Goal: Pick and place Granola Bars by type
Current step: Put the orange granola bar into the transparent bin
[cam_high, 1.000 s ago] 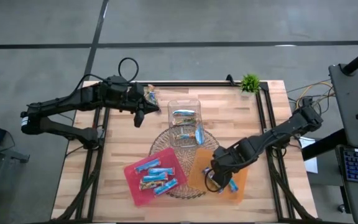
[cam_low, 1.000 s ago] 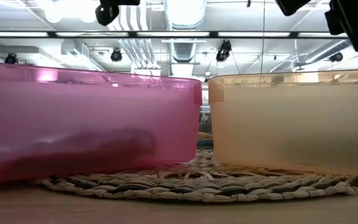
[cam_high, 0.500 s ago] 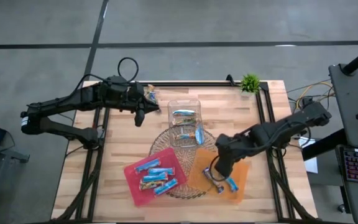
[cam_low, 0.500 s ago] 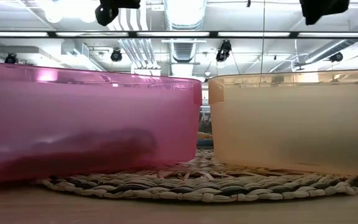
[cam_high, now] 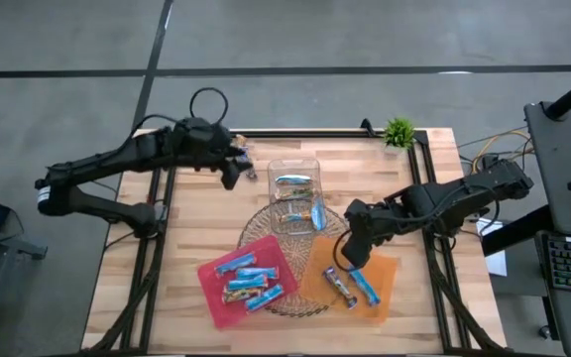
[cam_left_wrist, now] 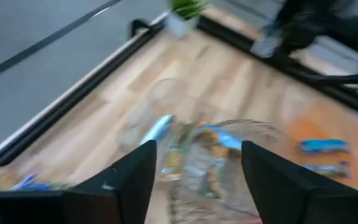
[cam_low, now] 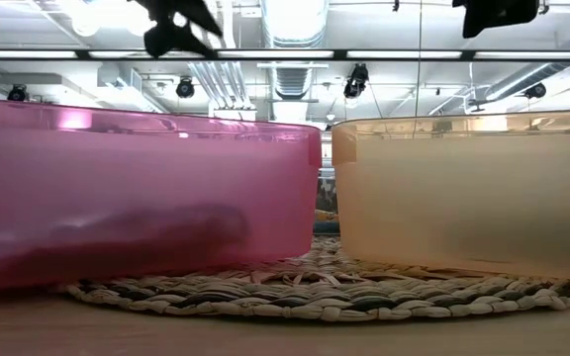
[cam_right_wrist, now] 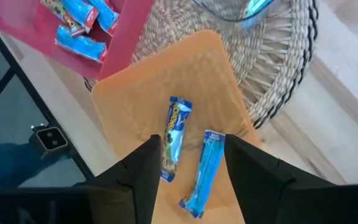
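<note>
Left gripper (cam_high: 232, 175), fingers spread and empty, hovers at the desk's (cam_high: 424, 297) far-left. Blue bars (cam_high: 249, 281) fill the pink tray (cam_high: 209, 274); right gripper (cam_high: 355, 258), fingers parted and empty, hangs above two bars (cam_high: 353, 286) on the orange tray (cam_high: 385, 273), evidently sorted by type.

Four cameras: one overhead, one at table height, one on each wrist.

The high view looks straight down on the whole wooden table (cam_high: 206, 213) and both arms. The low view sits on the tabletop, close against the pink tray (cam_low: 137, 188) and orange tray (cam_low: 463, 193), facing level toward the ceiling lights. The right wrist view looks down on the orange tray (cam_right_wrist: 135, 112) from nearby; the left wrist view looks obliquely across the clear plastic box (cam_left_wrist: 160, 118). All share the trays' area.
</note>
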`<control>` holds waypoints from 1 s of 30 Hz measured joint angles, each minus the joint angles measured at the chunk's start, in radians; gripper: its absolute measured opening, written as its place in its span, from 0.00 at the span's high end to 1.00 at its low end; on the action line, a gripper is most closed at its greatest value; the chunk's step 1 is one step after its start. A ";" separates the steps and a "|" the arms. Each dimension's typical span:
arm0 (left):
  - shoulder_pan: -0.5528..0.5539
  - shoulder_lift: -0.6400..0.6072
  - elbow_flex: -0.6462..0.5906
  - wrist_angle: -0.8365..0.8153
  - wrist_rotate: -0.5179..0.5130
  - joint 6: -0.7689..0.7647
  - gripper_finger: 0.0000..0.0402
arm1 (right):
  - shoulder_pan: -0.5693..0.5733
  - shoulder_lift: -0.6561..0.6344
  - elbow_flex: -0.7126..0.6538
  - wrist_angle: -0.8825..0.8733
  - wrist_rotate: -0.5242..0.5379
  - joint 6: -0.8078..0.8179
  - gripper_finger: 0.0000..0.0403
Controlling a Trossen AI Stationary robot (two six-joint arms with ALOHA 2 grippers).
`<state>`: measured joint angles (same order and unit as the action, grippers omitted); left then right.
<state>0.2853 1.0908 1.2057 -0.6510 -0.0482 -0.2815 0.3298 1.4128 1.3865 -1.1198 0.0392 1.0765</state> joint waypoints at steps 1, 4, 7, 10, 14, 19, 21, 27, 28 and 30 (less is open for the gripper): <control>0.030 0.008 0.000 -0.010 -0.001 0.008 0.45 | -0.005 0.000 0.000 0.000 0.001 -0.006 0.59; 0.142 0.034 0.000 -0.043 0.027 0.023 0.45 | -0.019 0.000 0.000 0.000 0.001 -0.027 0.59; 0.255 0.068 0.000 -0.060 0.085 0.023 0.45 | -0.031 0.000 0.000 -0.001 0.001 -0.048 0.59; 0.334 0.115 0.012 -0.111 0.099 0.031 0.45 | -0.036 0.000 0.000 -0.001 0.001 -0.065 0.59; 0.387 0.214 0.082 -0.219 0.098 0.105 0.45 | -0.037 0.000 0.000 -0.007 0.001 -0.080 0.59; 0.414 0.361 0.202 -0.309 0.074 0.150 0.45 | -0.038 0.000 0.000 -0.009 -0.001 -0.086 0.59; 0.427 0.419 0.259 -0.342 0.053 0.136 0.45 | -0.039 0.000 -0.001 -0.011 -0.001 -0.085 0.59; 0.471 0.600 0.440 -0.464 0.006 0.102 0.45 | -0.042 0.000 -0.001 -0.027 0.000 -0.050 0.59; 0.477 0.627 0.463 -0.486 -0.011 0.097 0.45 | -0.043 0.000 -0.001 -0.029 0.004 -0.048 0.59; 0.488 0.681 0.499 -0.525 -0.030 0.089 0.45 | -0.043 0.000 -0.001 -0.029 0.011 -0.037 0.59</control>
<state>0.7738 1.7713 1.7050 -1.1762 -0.0782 -0.1928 0.2867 1.4128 1.3857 -1.1488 0.0500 1.0393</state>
